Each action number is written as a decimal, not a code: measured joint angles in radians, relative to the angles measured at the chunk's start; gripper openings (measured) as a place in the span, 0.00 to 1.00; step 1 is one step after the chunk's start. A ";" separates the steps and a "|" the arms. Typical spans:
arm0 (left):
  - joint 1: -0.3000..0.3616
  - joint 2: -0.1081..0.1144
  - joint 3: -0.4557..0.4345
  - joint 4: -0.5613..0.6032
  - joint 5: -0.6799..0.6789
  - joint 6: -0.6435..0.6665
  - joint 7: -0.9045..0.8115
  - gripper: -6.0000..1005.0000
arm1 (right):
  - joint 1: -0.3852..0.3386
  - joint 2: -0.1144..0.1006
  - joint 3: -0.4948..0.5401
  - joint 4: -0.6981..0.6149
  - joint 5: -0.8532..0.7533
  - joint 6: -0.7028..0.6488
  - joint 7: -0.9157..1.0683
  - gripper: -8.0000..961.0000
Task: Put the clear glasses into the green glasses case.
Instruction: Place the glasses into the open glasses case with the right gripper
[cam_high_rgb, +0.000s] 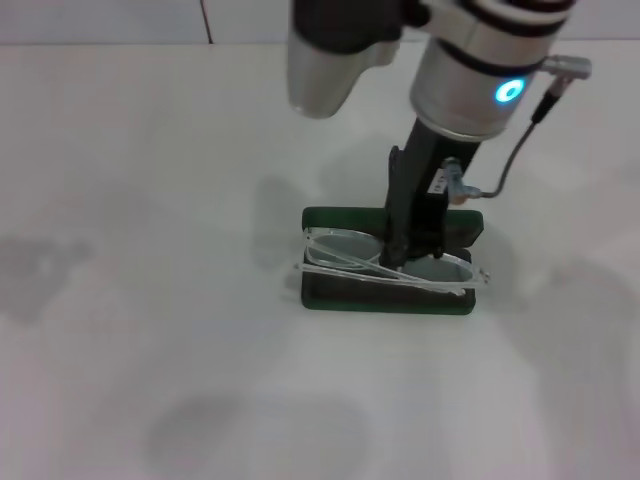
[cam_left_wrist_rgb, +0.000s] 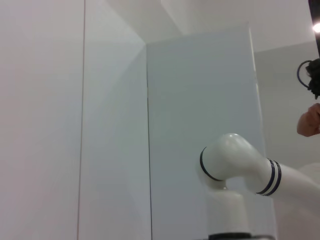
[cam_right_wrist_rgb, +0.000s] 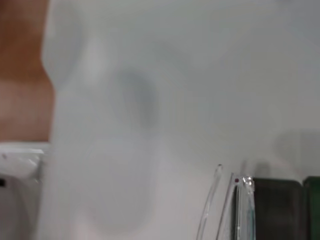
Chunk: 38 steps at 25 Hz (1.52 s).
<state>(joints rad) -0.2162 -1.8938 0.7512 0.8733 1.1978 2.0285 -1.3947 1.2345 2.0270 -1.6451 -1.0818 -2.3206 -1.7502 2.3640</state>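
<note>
Right gripper (cam_high_rgb: 408, 255), fingers clamped on the clear glasses (cam_high_rgb: 385, 262), over the open green glasses case (cam_high_rgb: 330, 290), hiding its middle; white table (cam_high_rgb: 150, 300).

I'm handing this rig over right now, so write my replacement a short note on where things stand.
Right gripper: raised above the open green glasses case, at the middle of the clear glasses; whether it grips them cannot be told.
Left arm: parked, out of the head view.
Glasses: above the case, folded arms partly over its left and right ends, not clearly seated.
Case: mid-table, lid open.
Left: settle the glasses fully inside, release, withdraw.
</note>
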 joint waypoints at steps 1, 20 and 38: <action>0.002 0.000 0.000 0.001 0.001 0.000 0.000 0.04 | 0.011 0.000 -0.019 0.016 -0.001 0.018 0.004 0.13; 0.000 0.020 -0.001 -0.007 0.014 -0.001 0.000 0.04 | 0.080 0.001 -0.352 0.046 -0.003 0.174 0.190 0.13; 0.000 0.013 -0.001 -0.007 0.028 -0.001 0.002 0.04 | 0.111 0.001 -0.482 0.035 -0.027 0.209 0.280 0.13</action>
<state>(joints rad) -0.2163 -1.8806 0.7500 0.8667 1.2261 2.0279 -1.3928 1.3459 2.0279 -2.1274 -1.0468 -2.3471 -1.5415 2.6437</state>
